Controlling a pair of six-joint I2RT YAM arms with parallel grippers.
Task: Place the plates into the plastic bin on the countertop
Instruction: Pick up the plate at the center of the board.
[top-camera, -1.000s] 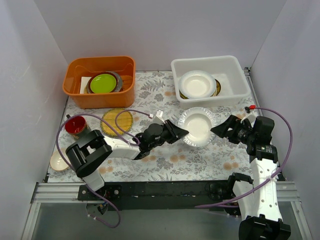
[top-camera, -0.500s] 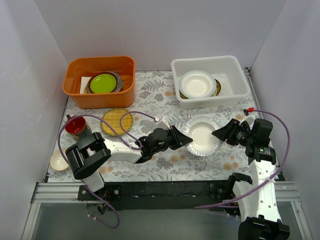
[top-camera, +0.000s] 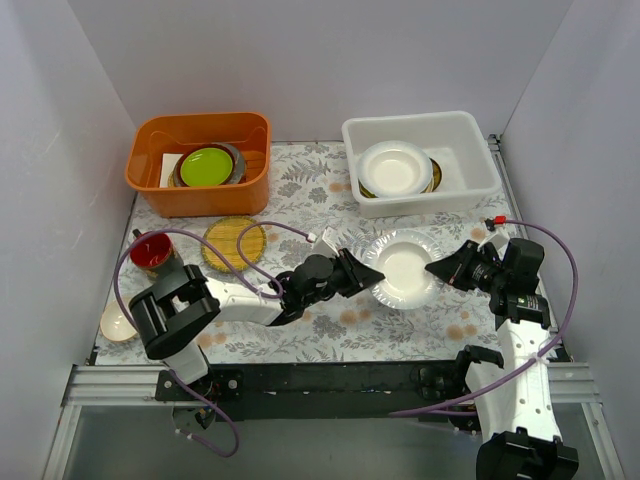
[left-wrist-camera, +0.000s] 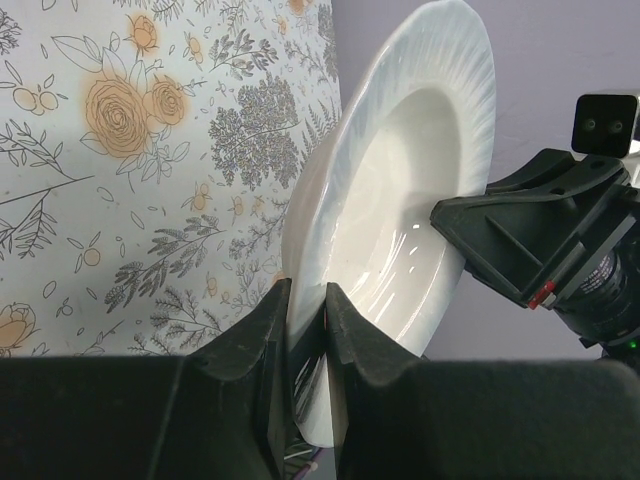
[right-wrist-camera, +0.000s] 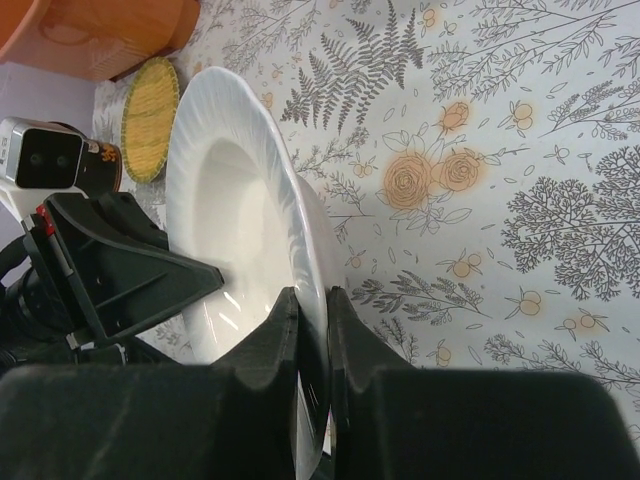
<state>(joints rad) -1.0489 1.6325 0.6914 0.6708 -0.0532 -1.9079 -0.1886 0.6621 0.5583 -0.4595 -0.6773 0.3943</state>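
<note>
The left arm stretches low and rightward, its gripper (top-camera: 366, 276) pinched on the left rim of a plate (top-camera: 403, 268): glossy white, round, with a fluted brim and deep well. The right gripper (top-camera: 438, 270), on a bent arm, clamps the opposite rim. The plate is over the countertop (top-camera: 330, 330), near the translucent bin (top-camera: 470, 120) but outside it.

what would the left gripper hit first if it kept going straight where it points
Probably the right gripper: the left gripper is shut on the white plate, and the right one holds the opposite rim straight ahead.
</note>
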